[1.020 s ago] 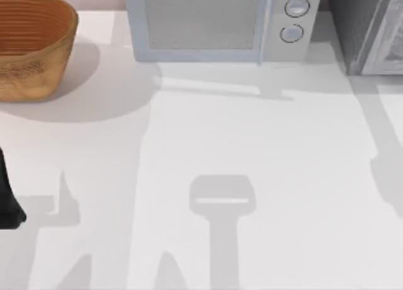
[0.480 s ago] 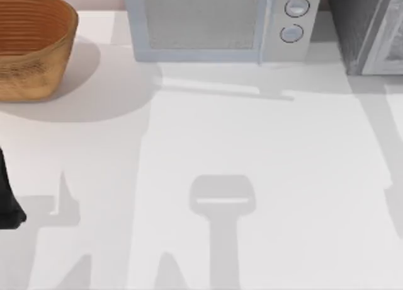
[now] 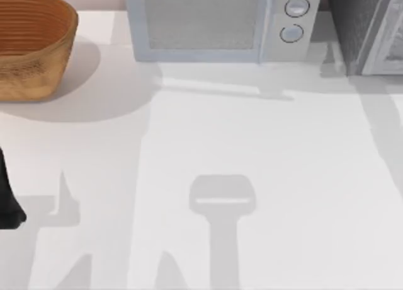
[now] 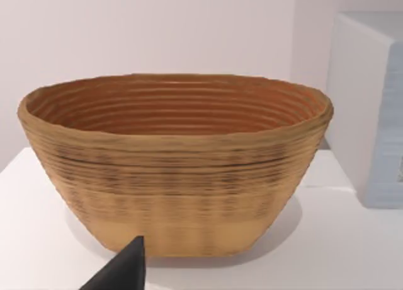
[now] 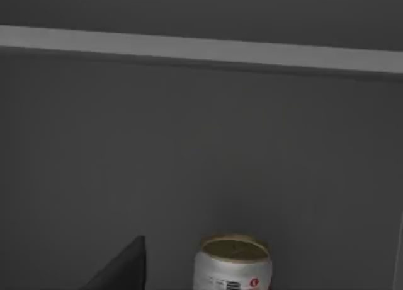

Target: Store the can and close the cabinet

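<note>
The can [image 5: 232, 263], white with red markings and a dull gold top, stands upright on the dark grey floor inside the cabinet [image 3: 356, 26], in front of its back wall. One dark fingertip [image 5: 123, 268] of my right gripper shows just beside the can, a small gap apart from it. In the top view the cabinet stands at the table's back right corner, with a lighter panel [image 3: 389, 40] along its right side. My left arm [image 3: 7, 200] is parked at the table's left edge, and one of its fingertips [image 4: 125, 271] points at the basket.
A woven brown basket [image 3: 30, 45] sits at the back left. A pale microwave [image 3: 220, 22] with two round knobs stands at the back middle, between basket and cabinet. A light shelf edge [image 5: 201, 49] runs across the cabinet above the can.
The right arm's shadow on the table's right side has shifted back toward the cabinet. The left arm, basket and microwave have not moved.
</note>
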Available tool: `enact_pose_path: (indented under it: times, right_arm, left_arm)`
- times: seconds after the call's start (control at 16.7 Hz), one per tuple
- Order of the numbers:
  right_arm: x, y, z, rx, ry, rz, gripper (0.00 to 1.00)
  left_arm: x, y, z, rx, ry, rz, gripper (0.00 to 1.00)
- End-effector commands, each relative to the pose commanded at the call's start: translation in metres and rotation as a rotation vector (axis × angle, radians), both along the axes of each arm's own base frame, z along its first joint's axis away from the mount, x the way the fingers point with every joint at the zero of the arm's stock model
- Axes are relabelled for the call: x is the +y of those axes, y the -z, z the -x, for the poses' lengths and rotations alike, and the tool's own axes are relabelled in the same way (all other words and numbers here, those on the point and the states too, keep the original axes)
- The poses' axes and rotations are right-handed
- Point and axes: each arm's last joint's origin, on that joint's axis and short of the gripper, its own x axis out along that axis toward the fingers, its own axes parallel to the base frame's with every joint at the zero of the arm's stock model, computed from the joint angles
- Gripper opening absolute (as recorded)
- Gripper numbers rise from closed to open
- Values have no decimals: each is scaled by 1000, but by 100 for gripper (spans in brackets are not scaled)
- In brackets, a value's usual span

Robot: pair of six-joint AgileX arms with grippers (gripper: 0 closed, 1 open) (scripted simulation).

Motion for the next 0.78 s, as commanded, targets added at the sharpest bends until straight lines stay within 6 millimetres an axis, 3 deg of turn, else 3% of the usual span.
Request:
enact_pose_path:
  times: [0.3,0.78]
  right_arm:
    - [-7,81,41,94,-6,1,100]
    - [-17,246,93,194,21,-26,100]
  left_arm:
    - [0,0,0,0,0,0,100]
    - [0,0,0,0,0,0,100]
